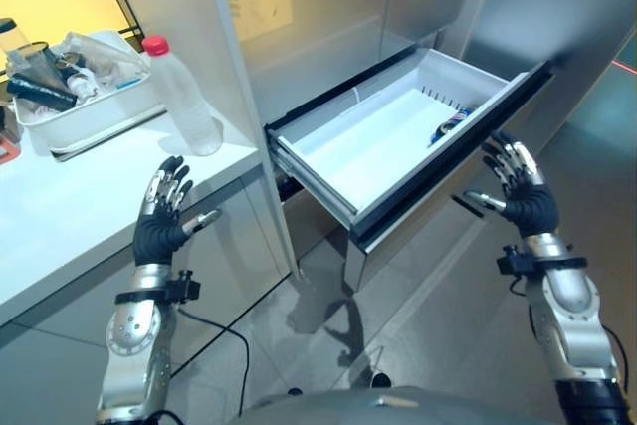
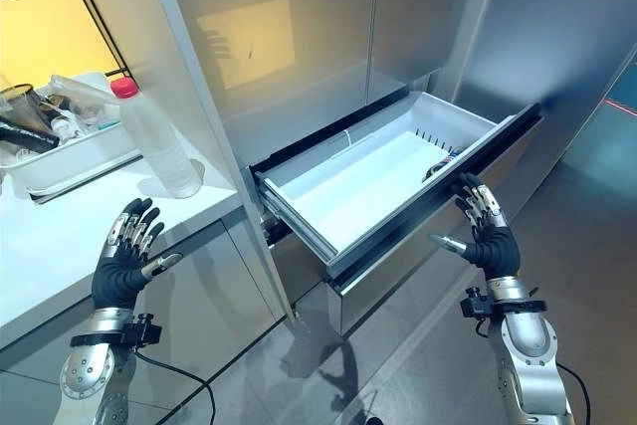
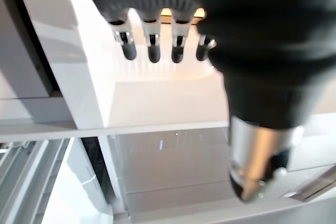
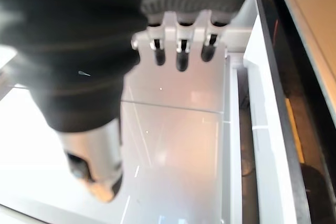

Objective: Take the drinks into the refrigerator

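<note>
Your left hand (image 1: 159, 221) has its fingers spread and relaxed, holding nothing, raised in front of the edge of the white countertop (image 1: 60, 216). Your right hand (image 1: 518, 186) is likewise spread wide and empty, hovering just beside the dark front panel of the pulled-out white refrigerator drawer (image 1: 348, 151); you are not gripping the panel.

Past the left fingers stands the clear plastic bottle with a red cap (image 1: 184, 97), upright on the countertop near its corner, close to the refrigerator's side wall. This is the drink still to be moved, and your left hand is near it but apart from it. Behind it sits a white rectangular tub of mixed kitchen items (image 1: 85, 106); whether any drink is among them is hard to tell.

Inside the drawer, near its far right end, lies a small dark blue can or bottle (image 1: 453, 124), so at least one drink appears to be stowed already. The drawer stands fully open and mostly bare.

By my reading, you are midway: the drawer is ready, one item is in, and the bottle still waits to be grasped, carried over and laid inside, with the drawer to be shut afterwards.
</note>
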Available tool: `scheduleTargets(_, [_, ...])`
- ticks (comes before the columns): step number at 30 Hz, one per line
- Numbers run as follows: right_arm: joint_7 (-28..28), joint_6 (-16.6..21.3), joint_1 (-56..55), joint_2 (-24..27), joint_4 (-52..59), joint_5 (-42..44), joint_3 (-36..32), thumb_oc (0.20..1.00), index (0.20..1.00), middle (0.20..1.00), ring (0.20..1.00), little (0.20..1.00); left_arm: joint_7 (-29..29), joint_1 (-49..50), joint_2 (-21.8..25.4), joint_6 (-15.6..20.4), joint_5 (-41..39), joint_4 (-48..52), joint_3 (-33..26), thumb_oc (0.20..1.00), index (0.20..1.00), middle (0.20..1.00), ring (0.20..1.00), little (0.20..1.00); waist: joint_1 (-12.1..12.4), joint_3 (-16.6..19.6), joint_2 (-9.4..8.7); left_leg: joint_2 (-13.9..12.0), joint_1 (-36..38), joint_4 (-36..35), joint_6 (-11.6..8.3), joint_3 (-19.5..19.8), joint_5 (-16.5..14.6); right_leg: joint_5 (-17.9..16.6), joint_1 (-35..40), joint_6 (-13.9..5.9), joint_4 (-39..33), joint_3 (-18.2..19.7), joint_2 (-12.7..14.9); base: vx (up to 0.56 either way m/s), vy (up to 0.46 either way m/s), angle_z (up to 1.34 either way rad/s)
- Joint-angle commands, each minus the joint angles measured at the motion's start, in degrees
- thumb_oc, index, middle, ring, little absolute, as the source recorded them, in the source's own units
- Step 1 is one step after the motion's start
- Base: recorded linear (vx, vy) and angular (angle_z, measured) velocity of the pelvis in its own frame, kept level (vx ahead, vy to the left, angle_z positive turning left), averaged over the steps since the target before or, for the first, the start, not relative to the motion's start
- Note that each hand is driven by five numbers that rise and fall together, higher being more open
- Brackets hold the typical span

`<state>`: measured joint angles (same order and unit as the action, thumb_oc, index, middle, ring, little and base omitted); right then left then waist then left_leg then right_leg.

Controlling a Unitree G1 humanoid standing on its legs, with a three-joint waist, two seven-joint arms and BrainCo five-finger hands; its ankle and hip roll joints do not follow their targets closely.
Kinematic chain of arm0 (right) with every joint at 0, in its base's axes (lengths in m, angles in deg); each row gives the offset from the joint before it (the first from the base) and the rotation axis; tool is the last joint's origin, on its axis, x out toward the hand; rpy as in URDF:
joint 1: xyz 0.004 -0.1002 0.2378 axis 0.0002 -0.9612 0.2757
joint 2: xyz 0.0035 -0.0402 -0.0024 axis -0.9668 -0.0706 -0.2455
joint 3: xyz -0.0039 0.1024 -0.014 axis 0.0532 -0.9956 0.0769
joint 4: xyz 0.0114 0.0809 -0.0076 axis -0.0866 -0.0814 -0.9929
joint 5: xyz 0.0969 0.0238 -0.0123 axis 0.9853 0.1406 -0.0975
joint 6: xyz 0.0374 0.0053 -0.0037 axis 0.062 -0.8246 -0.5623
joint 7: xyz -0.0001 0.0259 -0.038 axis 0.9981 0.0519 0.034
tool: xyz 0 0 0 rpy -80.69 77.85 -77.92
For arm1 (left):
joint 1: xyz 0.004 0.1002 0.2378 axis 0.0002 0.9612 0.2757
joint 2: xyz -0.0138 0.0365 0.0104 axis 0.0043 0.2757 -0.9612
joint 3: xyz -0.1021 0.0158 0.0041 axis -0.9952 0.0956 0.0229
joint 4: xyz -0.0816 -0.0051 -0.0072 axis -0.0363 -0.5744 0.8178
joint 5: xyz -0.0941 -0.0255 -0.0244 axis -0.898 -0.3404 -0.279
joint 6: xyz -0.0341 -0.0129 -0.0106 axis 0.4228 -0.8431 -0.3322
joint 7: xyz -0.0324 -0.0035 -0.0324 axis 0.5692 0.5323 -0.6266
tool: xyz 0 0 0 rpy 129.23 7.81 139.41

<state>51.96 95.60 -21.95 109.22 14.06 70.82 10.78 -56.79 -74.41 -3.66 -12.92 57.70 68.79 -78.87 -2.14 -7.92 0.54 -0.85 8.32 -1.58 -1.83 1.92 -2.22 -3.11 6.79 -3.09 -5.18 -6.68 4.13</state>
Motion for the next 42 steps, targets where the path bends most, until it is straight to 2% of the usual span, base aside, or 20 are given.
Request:
scheduleTargets(1, [0.3,2.3,2.1,0.3,1.7,-0.3,-1.6,1.0,1.0,1.0,1.0,1.0,0.6,-0.6,2.2,2.5,0.8,0.8,-3.1,1.0,1.0,1.0,1.0,1.0,0.2,1.3,-2.1,2.0,-3.5,3.8,2.29,0.8,-4.2,10.8,-0.1,-1.14,7.0,-2.3,1.2,0.0,0.0,0.0])
scheduleTargets(5, [0.4,2.3,1.8,-0.1,1.8,-0.3,-1.4,1.0,1.0,1.0,1.0,1.0,-0.4,-0.8,1.5,2.3,-1.9,0.7,-2.8,1.0,1.0,1.0,1.0,1.0,0.1,1.2,-2.09,1.9,-3.2,3.7,2.27,0.9,-4.6,11.2,0.0,-1.14,6.9,-2.3,1.1,-0.01,0.0,0.0])
scheduleTargets(13, [0.6,2.0,1.3,-0.4,1.2,-0.1,-1.8,1.0,1.0,1.0,1.0,1.0,1.4,-0.8,1.8,2.5,1.0,-1.3,-4.3,1.0,1.0,1.0,1.0,1.0,0.2,1.1,-2.18,1.9,-3.4,3.7,2.35,0.8,-4.1,10.6,0.0,-1.17,6.5,-2.0,1.2,0.0,0.0,0.0])
scheduleTargets(27, [1.5,0.9,1.6,0.3,0.9,0.4,-1.6,1.0,1.0,1.0,1.0,1.0,5.0,-3.9,2.7,1.8,1.4,-7.7,-7.9,1.0,1.0,1.0,1.0,1.0,-0.3,1.4,-1.85,1.8,-2.4,2.9,2.27,0.2,-4.0,10.1,0.9,-1.18,5.4,-1.3,1.1,0.0,0.002,0.0])
scheduleTargets(35, [2.2,0.2,2.6,1.1,0.0,0.7,-0.6,1.0,1.0,1.0,1.0,1.0,7.8,-8.5,4.9,0.7,0.4,-15.9,-8.8,1.0,1.0,1.0,1.0,1.0,-0.9,1.7,-1.65,1.5,-1.4,2.5,2.1,-0.5,-4.1,10.1,1.4,-1.16,5.1,-0.5,0.9,0.02,0.01,-0.06])
scheduleTargets(38, [2.4,0.0,3.5,1.2,-0.1,1.2,0.8,1.0,1.0,1.0,1.0,1.0,10.8,-12.8,8.6,0.2,2.4,-21.0,-8.9,1.0,1.0,1.0,1.0,1.0,-1.8,2.0,-1.54,1.2,-0.8,2.2,1.88,-1.1,-4.1,10.1,1.5,-1.18,5.3,-0.1,0.8,0.03,0.006,-0.07])
scheduleTargets(42, [2.8,-0.3,4.0,1.7,0.1,1.7,2.0,1.0,1.0,1.0,1.0,1.0,11.7,-16.7,10.8,-0.5,1.4,-25.3,-8.0,1.0,1.0,1.0,1.0,1.0,-2.5,2.1,-1.52,1.1,-0.3,2.0,1.74,-1.5,-4.1,10.3,1.5,-1.23,5.7,0.3,0.6,0.03,0.01,-0.03])
